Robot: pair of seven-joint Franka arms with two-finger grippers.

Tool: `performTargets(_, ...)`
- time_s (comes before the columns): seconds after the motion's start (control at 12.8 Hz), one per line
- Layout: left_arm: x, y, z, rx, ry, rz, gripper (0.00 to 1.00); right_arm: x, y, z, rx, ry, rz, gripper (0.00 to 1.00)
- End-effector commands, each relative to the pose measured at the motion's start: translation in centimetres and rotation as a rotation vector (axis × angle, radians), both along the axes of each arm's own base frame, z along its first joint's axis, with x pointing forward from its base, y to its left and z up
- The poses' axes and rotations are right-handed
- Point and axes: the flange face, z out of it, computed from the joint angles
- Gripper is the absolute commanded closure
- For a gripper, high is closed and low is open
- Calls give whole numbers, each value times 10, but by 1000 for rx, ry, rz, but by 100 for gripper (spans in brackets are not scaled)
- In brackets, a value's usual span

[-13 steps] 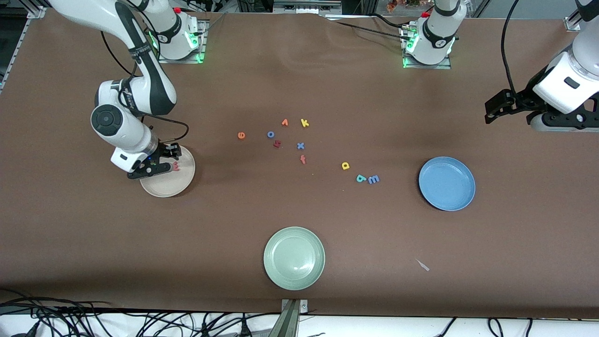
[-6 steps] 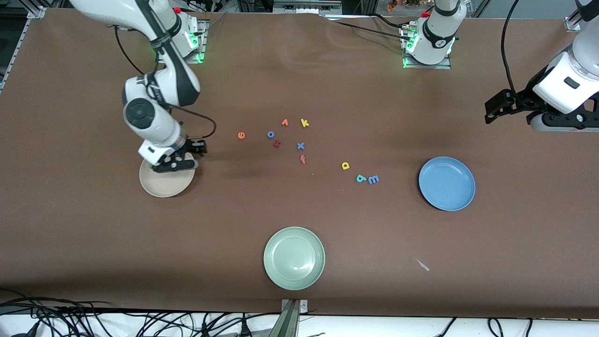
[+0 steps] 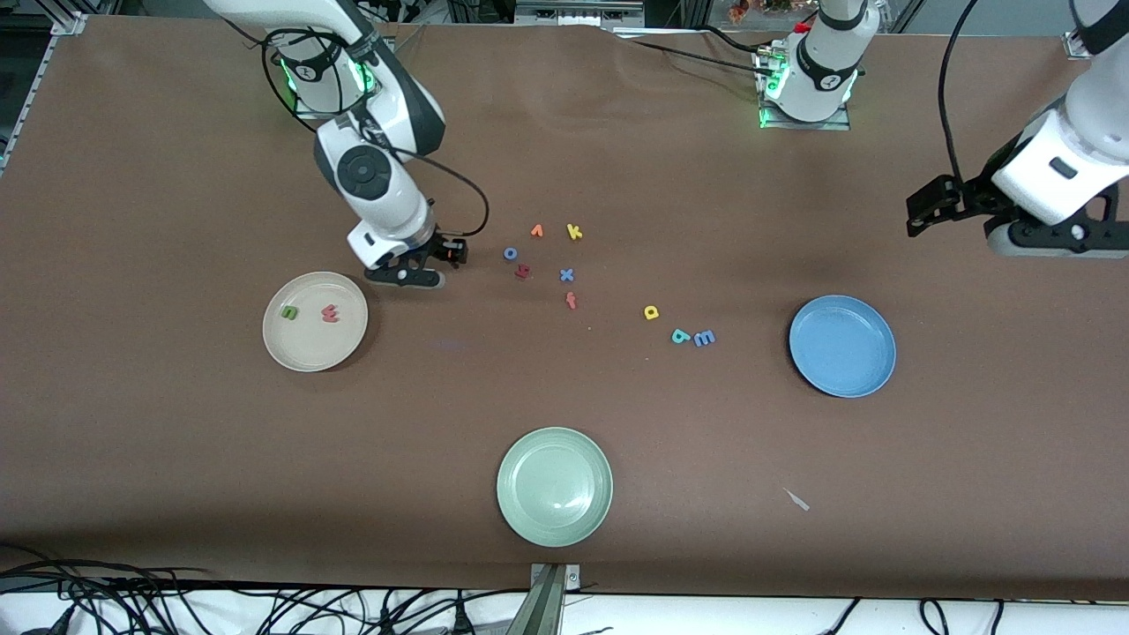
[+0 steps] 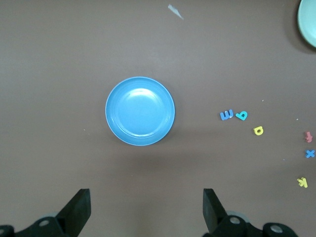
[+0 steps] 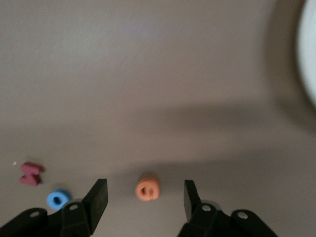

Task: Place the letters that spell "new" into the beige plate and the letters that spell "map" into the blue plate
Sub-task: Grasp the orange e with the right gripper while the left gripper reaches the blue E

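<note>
From my remote station, I saw the right gripper [image 3: 422, 269] poised low over the brown table [image 3: 176, 459] just beside the beige plate [image 3: 304, 353], toward the loose letters; its fingers were partly open. The plate held the green "n" [image 3: 288, 311] and the pinkish-red "w" [image 3: 331, 312], lying apart. The left gripper [image 3: 926, 212] waited high over its own end of the table, above the empty blue plate [image 3: 842, 346]. The yellow "p" [image 3: 651, 311], teal "a" [image 3: 679, 336] and blue "m" [image 3: 704, 338] lay between cluster and blue plate. A pale green plate [image 3: 554, 486] sat nearest my camera.
</note>
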Motion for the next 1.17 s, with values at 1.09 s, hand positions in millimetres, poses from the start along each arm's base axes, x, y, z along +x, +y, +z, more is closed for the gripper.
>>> performTargets(1.09,58,-180,-296,-208,98,-912,0,-57,0,-67,33,-41,70,46)
